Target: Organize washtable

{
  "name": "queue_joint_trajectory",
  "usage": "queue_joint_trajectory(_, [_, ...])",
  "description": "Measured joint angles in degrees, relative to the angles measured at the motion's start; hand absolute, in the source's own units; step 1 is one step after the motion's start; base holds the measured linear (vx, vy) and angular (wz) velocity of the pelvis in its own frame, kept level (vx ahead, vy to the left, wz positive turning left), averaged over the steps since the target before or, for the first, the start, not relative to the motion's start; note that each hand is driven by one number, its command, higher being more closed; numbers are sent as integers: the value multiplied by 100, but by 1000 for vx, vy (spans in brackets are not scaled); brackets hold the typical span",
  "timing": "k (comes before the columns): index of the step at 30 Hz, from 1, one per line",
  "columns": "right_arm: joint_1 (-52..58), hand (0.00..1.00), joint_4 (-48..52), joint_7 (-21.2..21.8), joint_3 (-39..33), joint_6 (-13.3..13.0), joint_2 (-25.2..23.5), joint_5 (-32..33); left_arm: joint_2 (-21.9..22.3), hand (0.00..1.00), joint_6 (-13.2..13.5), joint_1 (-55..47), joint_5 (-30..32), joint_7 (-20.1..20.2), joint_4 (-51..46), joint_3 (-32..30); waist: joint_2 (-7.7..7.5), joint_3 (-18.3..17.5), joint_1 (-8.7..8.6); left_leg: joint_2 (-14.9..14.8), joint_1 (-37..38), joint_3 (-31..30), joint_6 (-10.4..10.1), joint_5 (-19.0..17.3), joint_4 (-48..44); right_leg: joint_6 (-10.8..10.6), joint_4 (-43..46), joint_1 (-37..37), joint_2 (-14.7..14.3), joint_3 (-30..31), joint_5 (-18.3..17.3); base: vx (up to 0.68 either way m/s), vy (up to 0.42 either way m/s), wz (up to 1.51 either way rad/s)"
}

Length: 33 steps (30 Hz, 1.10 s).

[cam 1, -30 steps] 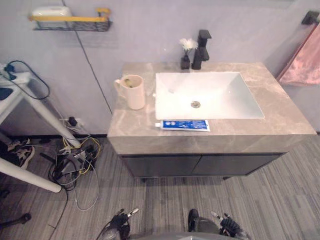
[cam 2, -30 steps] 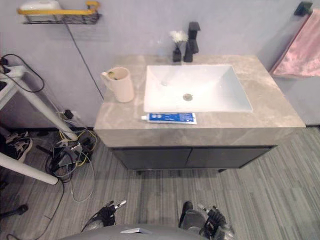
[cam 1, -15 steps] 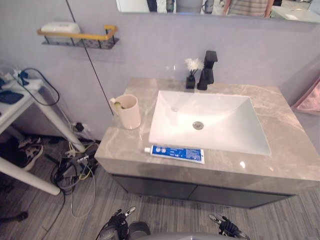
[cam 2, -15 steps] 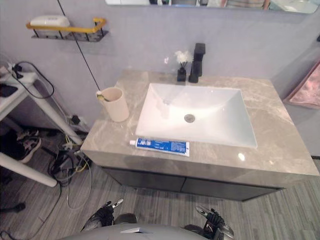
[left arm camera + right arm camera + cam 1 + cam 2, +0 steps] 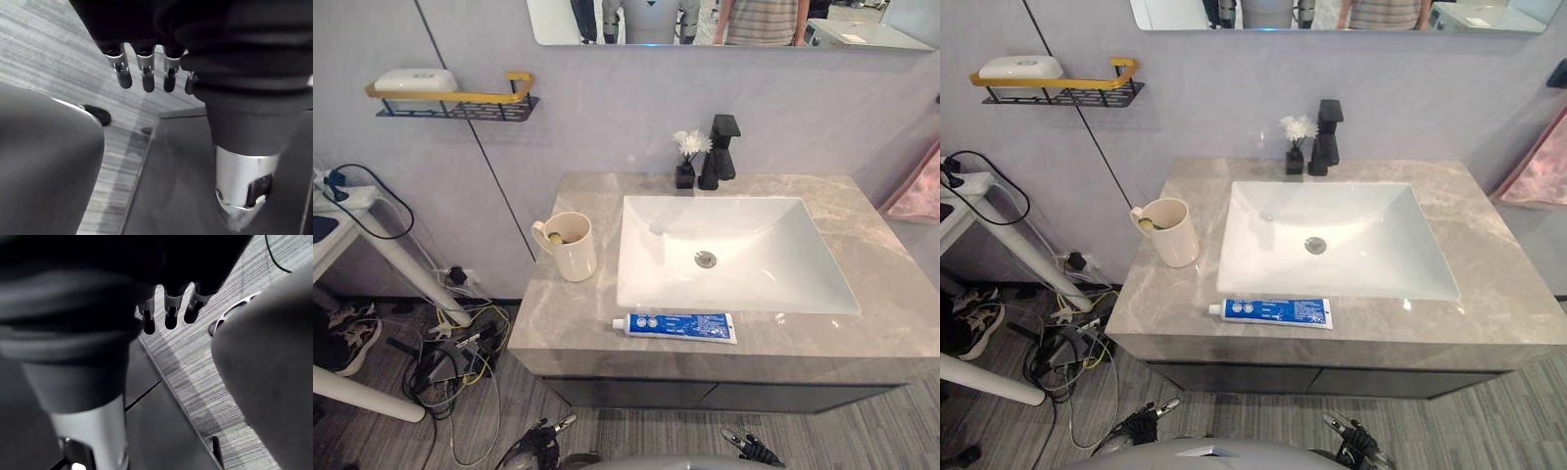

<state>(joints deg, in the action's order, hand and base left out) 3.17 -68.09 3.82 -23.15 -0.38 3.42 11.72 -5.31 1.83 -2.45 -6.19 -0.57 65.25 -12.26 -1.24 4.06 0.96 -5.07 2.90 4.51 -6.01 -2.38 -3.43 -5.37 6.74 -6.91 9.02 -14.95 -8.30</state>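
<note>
Toothpaste (image 5: 675,326) lay flat on the counter (image 5: 891,284) in front of the sink (image 5: 754,264), near the cup (image 5: 573,253), maybe waiting for you to put it in. Your left hand (image 5: 146,77) and right hand (image 5: 170,316) hung low, fingers loose and straight, holding nothing.

The right side of the counter (image 5: 891,284) lies bare from the sink (image 5: 773,230) to the edge, open to a reach from the front. A toothpaste tube (image 5: 675,326) lies across the narrow front strip. A cup (image 5: 570,250) stands at the left, bare stone around it. A vase (image 5: 685,174) and tap (image 5: 720,152) crowd the back rim.
</note>
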Motion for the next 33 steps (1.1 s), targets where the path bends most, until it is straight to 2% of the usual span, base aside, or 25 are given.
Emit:
queue_joint_trajectory(6, [21,0,0,0,-224,75,19,-2,4,0,1,-38,-4,11,3,-48,-15,0,-21,-4,275,-12,-1,452,765,-20,-36,76,-46,-4,11,-50,8,2])
queue_joint_trajectory(13, [23,0,-3,5,-231,71,17,-1,34,0,16,-41,-47,86,131,-292,-23,-8,-19,14,327,-33,1,503,880,-70,-156,19,-55,-25,44,4,-1,1])
queue_joint_trajectory(16, [49,0,-14,-6,-289,63,12,17,64,0,21,-78,-910,83,224,-498,-33,-10,-21,45,318,-194,1,503,883,-77,-231,-108,-50,-181,47,46,-25,27])
queue_joint_trajectory(19, [50,0,-209,-56,-408,43,8,68,201,0,80,-291,-2613,-110,235,-815,-58,-114,-8,70,200,-348,1,507,882,-77,-301,-136,-50,-341,48,56,-29,27])
queue_joint_trajectory(20, [47,0,-226,-69,-422,44,6,68,209,0,94,-332,-2893,-140,237,-876,-59,-116,26,71,200,-348,0,507,882,-76,-311,-143,-52,-342,49,58,-23,12])
queue_joint_trajectory(23, [64,0,-236,-130,-456,52,6,65,244,0,133,-520,-4295,-399,106,-1100,-57,-117,136,74,238,-351,-2,503,885,-73,-346,-211,-54,-336,50,30,-12,5])
queue_joint_trajectory(24, [62,0,-234,-132,-455,51,6,65,252,0,142,-531,-4370,-440,35,-1123,-56,-116,140,74,235,-351,-1,503,886,-72,-346,-210,-54,-336,50,0,0,0])
queue_joint_trajectory(25, [66,0,-223,-142,-441,52,6,64,372,0,213,-650,-4695,-657,-705,-1330,-54,-118,145,74,223,-356,0,503,921,-71,-349,-198,-54,-333,49,-31,10,0])
queue_joint_trajectory(26, [80,0,-221,-150,-428,52,6,63,433,0,282,-689,-4774,-745,-1106,-1441,-49,-120,154,74,219,-356,1,502,932,-70,-348,-193,-53,-331,48,-47,17,-1])
queue_joint_trajectory(28, [178,0,-181,-170,-326,52,11,61,628,0,544,-691,-4841,-1149,-2789,-2062,-14,-192,239,72,133,-382,5,501,938,-57,-343,-113,-55,-330,39,-15,5,2])
queue_joint_trajectory(29, [244,0,-155,-171,-291,43,16,59,658,0,685,-649,-4554,-1423,-3760,-2437,-28,-202,270,72,117,-404,3,503,930,-49,-334,-118,-58,-336,30,-33,6,6])
queue_joint_trajectory(30, [265,0,-159,-170,-291,35,21,57,671,0,748,-621,-4310,-1583,-4278,-2623,-36,-217,267,73,67,-422,3,503,913,-47,-326,-112,-57,-348,26,-17,0,13])
queue_joint_trajectory(32, [340,0,-167,-169,-292,-22,44,58,619,0,960,-547,-3247,-2049,-6158,-3070,-34,-239,274,91,-39,-526,0,550,879,-49,-321,-75,-52,-442,33,46,-14,23])
queue_joint_trajectory(33, [349,0,-166,-166,-293,-27,51,58,605,0,974,-494,-2972,-2142,-6561,-3116,-57,-263,282,98,-43,-567,2,566,877,-51,-318,-60,-52,-464,38,62,-10,34])
